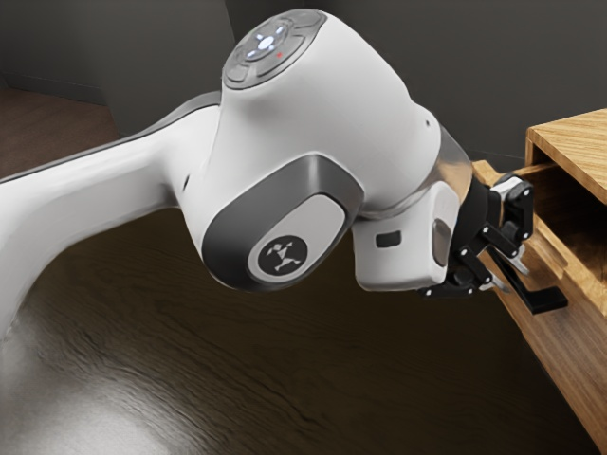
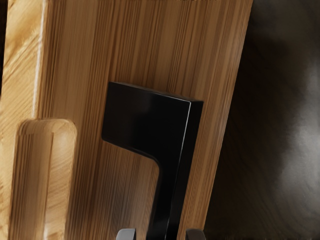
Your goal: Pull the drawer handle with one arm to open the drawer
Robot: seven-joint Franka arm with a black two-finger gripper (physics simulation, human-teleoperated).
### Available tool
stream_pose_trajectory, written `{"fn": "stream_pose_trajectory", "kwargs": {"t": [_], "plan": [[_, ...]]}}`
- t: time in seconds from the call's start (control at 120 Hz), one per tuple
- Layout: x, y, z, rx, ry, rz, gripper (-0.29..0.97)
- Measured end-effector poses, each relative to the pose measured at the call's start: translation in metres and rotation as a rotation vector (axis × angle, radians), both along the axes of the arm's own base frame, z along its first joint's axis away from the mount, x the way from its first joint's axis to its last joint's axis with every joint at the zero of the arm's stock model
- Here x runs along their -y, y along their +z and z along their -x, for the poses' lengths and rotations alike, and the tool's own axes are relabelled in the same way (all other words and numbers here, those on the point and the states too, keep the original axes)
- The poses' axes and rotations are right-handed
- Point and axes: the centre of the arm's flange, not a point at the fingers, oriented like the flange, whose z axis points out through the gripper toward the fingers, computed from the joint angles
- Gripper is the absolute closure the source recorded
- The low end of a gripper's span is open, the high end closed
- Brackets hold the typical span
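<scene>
A wooden cabinet [image 1: 580,142] stands at the exterior view's right. Its top drawer [image 1: 553,258] sits pulled partway out, with a dark gap behind its front. A black L-shaped handle [image 1: 543,300] sticks out from the drawer front. My black gripper [image 1: 507,261] reaches in from the left and is shut on the handle's bar. In the wrist view the handle [image 2: 165,145] stands against the wood-grain drawer front [image 2: 130,55], and two grey fingertips [image 2: 126,234] flank its bar at the gripper [image 2: 161,234].
A dark wooden floor [image 1: 237,379] spreads below the arm and cabinet. A dark wall [image 1: 493,66] lies behind. My large white arm [image 1: 313,161] fills the middle of the exterior view. A rounded wooden edge [image 2: 42,175] sits beside the drawer front.
</scene>
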Motion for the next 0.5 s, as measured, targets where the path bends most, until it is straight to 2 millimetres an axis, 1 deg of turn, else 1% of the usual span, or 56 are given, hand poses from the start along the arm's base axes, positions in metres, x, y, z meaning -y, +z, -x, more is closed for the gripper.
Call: {"fn": "stream_pose_trajectory", "kwargs": {"t": [0.125, 0.267, 0.333, 0.5], "plan": [[-0.008, -0.002, 0.003, -0.005, 0.019, -0.006, 0.65], [-0.025, 0.0, 0.01, 0.003, 0.055, -0.019, 0.65], [-0.036, 0.001, 0.011, 0.005, 0.079, -0.021, 0.65], [-0.041, -0.001, 0.018, 0.004, 0.091, -0.022, 0.66]]}}
